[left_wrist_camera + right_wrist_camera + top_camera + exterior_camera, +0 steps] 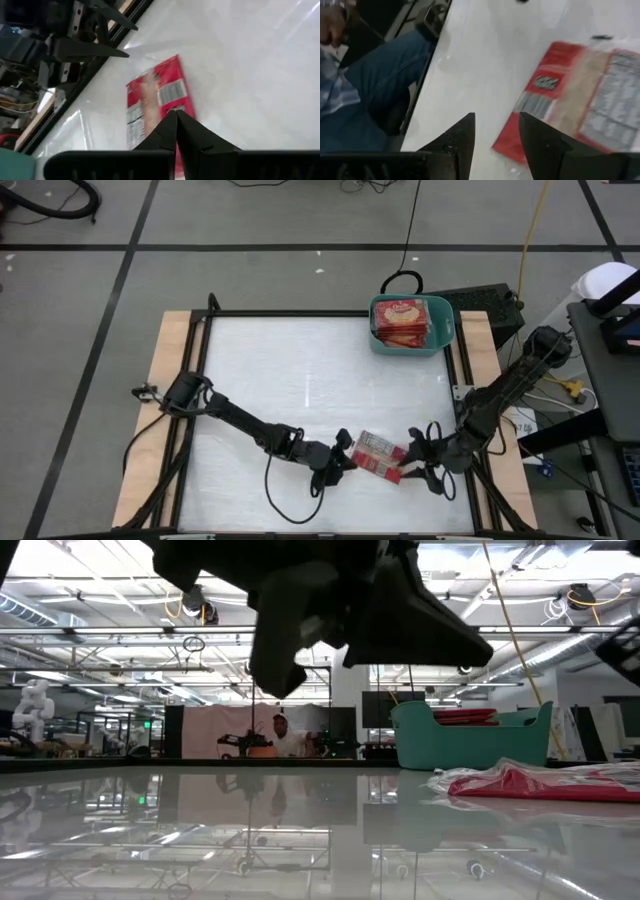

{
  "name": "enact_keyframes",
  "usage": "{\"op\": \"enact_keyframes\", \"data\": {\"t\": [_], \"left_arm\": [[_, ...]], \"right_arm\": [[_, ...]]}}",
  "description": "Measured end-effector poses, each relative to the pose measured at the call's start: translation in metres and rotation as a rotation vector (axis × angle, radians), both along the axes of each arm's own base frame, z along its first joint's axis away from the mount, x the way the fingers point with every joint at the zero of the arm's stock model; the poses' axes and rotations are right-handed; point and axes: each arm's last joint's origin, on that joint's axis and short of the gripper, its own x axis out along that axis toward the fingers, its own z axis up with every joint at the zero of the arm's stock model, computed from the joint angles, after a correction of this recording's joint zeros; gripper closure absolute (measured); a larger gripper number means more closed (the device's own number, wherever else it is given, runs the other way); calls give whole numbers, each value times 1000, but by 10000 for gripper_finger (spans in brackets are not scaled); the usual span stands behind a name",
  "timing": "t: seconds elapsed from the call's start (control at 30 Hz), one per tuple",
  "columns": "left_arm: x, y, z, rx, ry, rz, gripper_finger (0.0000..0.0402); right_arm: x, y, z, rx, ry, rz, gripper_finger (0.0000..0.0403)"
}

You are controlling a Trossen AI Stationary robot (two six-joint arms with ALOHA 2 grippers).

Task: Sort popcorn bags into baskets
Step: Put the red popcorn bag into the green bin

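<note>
We see one popcorn bag (378, 454) lying flat near the table's front edge, between both grippers. The left gripper (176, 116) is clenched just beside it; the right gripper (496, 125) stands released nearby. Other packets fill the teal basket (441, 338).

Popcorn bag (378, 454) (flat) between both grippers

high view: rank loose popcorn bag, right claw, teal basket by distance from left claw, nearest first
1. Loose popcorn bag: just right of the left claw, near the table's front edge.
2. Right claw: past the bag, front right.
3. Teal basket: far back-right corner.
</note>
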Motion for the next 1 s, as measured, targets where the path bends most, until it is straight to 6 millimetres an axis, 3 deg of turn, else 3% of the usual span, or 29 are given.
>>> {"op": "enact_keyframes", "data": {"t": [0.2, 0.37, 0.73, 1.0], "left_arm": [[4, -7, 4, -59, -96, -3, 359], [13, 0, -10, -82, -144, 24, 343], [44, 35, -45, -182, -45, 111, 341], [48, 71, -57, -241, 121, 252, 341]], "right_arm": [[-5, 18, 1, -75, 26, 75, 258], [-4, 21, -2, -242, 72, 69, 257], [-5, 23, -25, -476, 157, 218, 205], [-3, 25, -39, -736, 93, 341, 175]]}}
